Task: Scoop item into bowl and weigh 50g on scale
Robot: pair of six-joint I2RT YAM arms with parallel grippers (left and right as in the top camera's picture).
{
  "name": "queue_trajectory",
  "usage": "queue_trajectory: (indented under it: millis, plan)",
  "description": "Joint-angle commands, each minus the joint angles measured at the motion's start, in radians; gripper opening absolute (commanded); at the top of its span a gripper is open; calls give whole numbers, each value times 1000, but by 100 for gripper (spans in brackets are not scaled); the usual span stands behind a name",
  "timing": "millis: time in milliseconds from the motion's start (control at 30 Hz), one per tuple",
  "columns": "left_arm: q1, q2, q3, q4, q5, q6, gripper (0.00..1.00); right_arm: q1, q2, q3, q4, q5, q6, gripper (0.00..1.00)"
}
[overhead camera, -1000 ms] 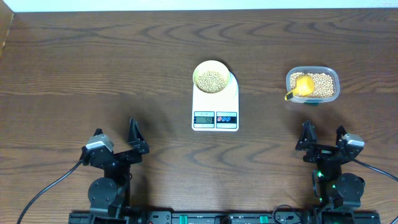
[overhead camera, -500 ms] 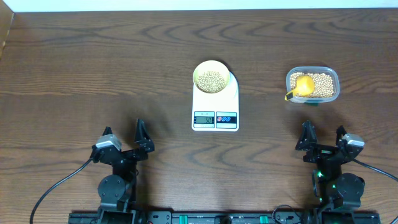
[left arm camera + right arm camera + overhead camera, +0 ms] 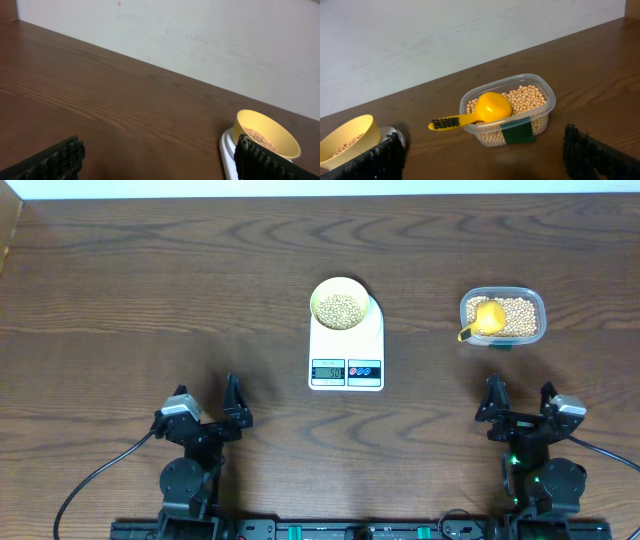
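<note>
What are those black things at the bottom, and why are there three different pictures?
Those are two robot arms at a wooden table. Each arm ends in a gripper, which is two fingers for pinching. The left gripper and the right gripper are both open and hold nothing.

One picture looks straight down from above the table. The other two come from a small camera on each wrist. The black ridged bits in their bottom corners are the robot's own fingers.

In the middle, a white scale carries a yellow bowl with beans in it. To the right, a clear tub holds more beans, and a yellow scoop lies on top.
</note>
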State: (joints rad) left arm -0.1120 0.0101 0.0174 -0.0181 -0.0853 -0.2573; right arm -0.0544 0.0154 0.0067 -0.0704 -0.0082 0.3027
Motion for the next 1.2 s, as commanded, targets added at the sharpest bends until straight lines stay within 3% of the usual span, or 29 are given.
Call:
queue_trajectory:
  millis: [0,133,567,1167]
  plan:
    - [5,-9,-13,-53,58,28,98,-5,-5,-1,-5,-6,-16,99]
    - [5,-9,-13,-53,111,115,98,-5,-5,-1,-5,-6,-16,99]
    - [19,-9,-13,-56,74,310,98,-5,-5,-1,-5,-6,-16,99]
    - [62,-9,-13,-55,85,306,98,-5,-5,-1,-5,-6,-16,99]
